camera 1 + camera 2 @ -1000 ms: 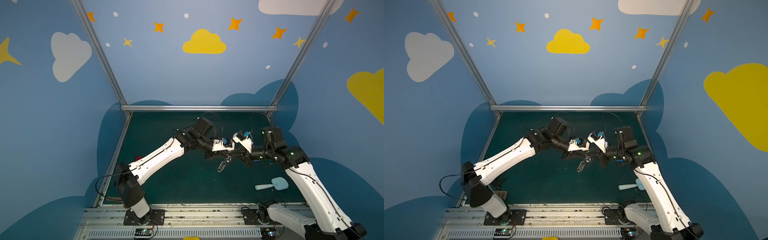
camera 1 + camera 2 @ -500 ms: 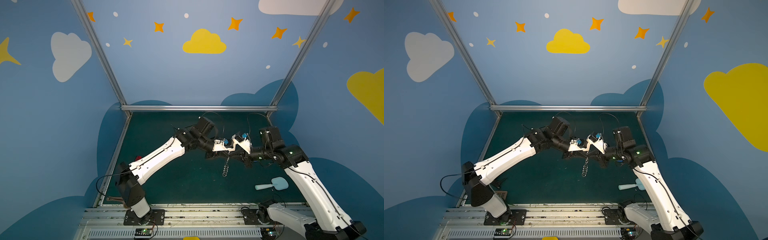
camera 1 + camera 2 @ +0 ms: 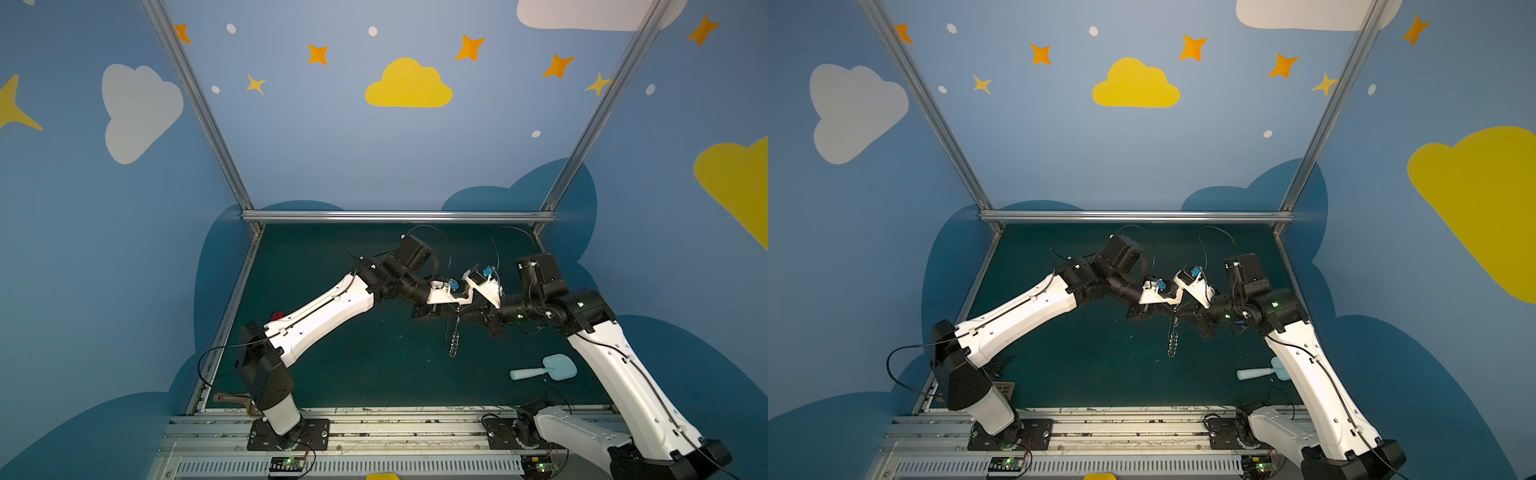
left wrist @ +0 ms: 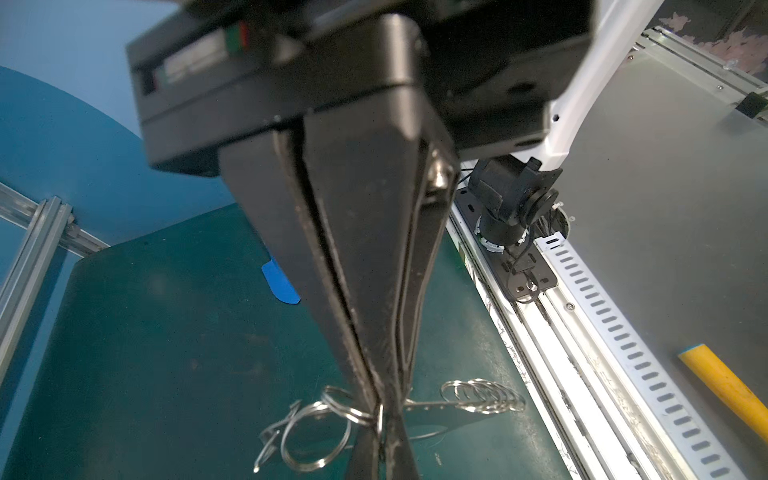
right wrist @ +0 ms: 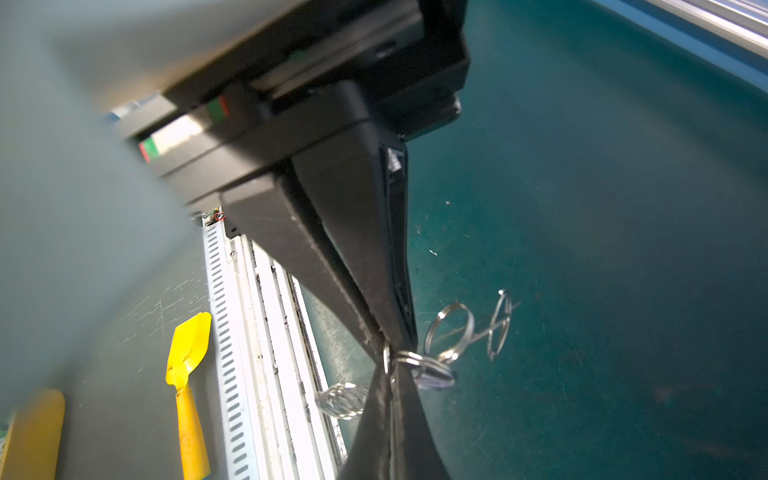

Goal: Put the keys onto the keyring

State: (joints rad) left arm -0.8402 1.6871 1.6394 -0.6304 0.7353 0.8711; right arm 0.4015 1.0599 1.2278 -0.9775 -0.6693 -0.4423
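Left hand (image 4: 380, 399) is clenched on the keyring (image 4: 449, 415), tip to tip with the right hand (image 5: 388, 353), also clenched on it, above the tabletop's (image 3: 353, 374) middle. Split rings (image 3: 454, 343) dangle below. I cannot pick out the key. Probably best: 1 hand holds firm while the other regrips 1 ring, without twisting. Red gadget (image 3: 277, 316) by the left edge and pale blue spatula (image 3: 544, 370) near the front right corner lie well clear.

A dark green matte table mat (image 3: 332, 374) sits enclosed by blue painted wall panels (image 3: 332, 158). Behind the mat runs a silver aluminium frame bar (image 3: 399, 216). Above the mat, the back panel shows a painted yellow cloud (image 3: 408, 85) and orange stars (image 3: 318, 54).
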